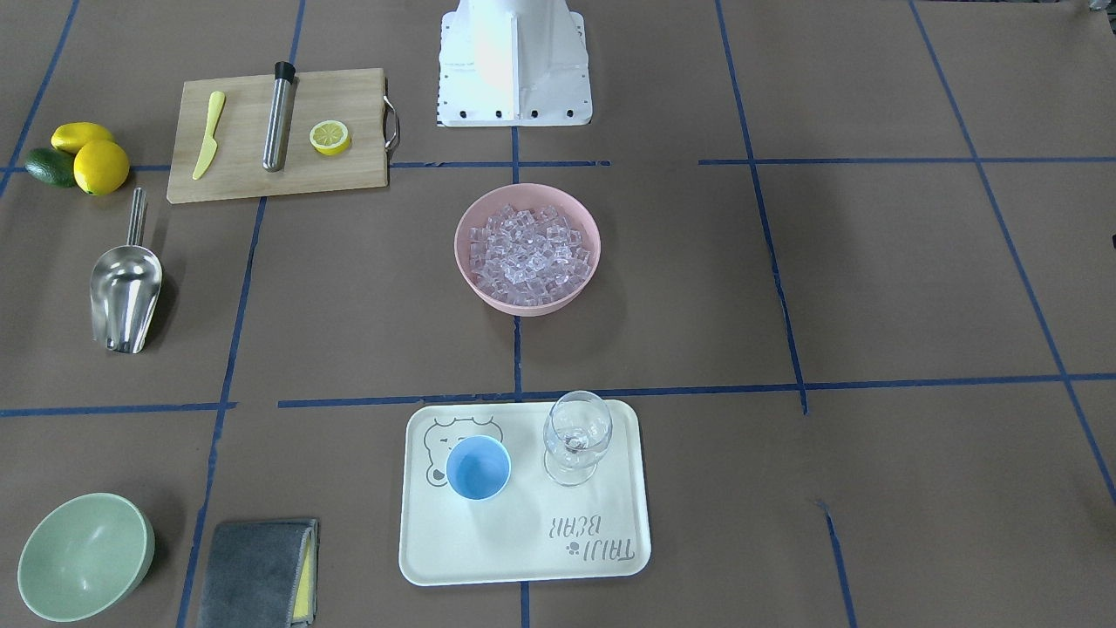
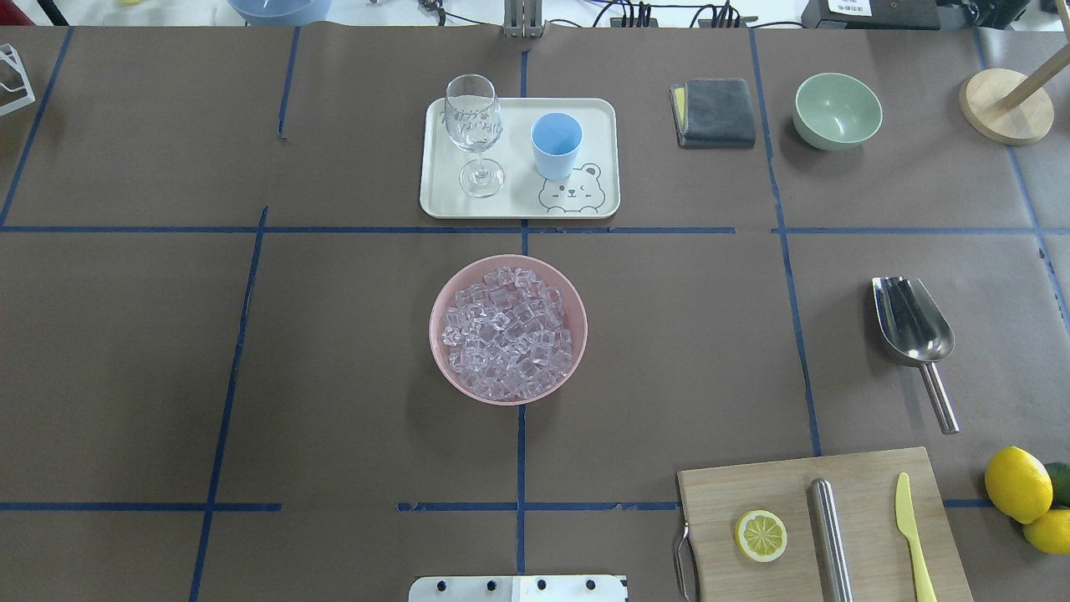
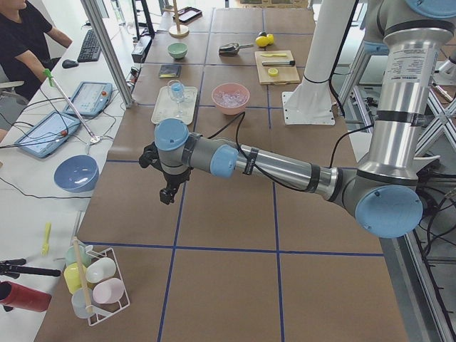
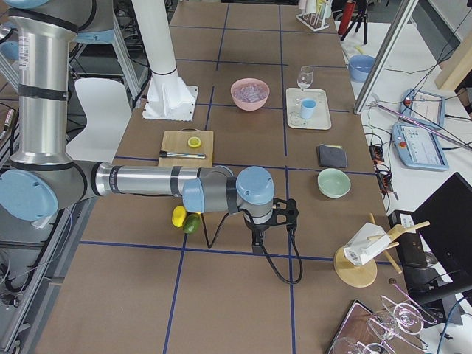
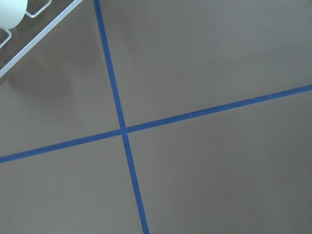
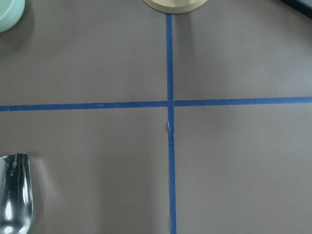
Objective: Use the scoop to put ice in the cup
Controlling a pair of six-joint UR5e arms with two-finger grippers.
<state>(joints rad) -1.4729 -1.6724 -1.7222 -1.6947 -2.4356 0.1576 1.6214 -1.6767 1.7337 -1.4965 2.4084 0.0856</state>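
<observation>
Step one not yet begun: the scoop (image 2: 911, 322) lies flat on the table with no gripper on it. Overhead, reckoned from the pink bowl (image 2: 440, 293), the scoop is at 3 o'clock and the light-blue cup (image 2: 557, 144) at 12, on the bear tray (image 2: 435, 201) just beside a wine glass (image 2: 474, 125).

Count: one scoop, one cup, one bowl of ice (image 2: 507, 333) — cubes too many to tally.

Left gripper (image 3: 166, 194) and right gripper (image 4: 257, 242) both stand wide open.

Next, I judge, the right arm goes for the thin handle, low on the table.
</observation>
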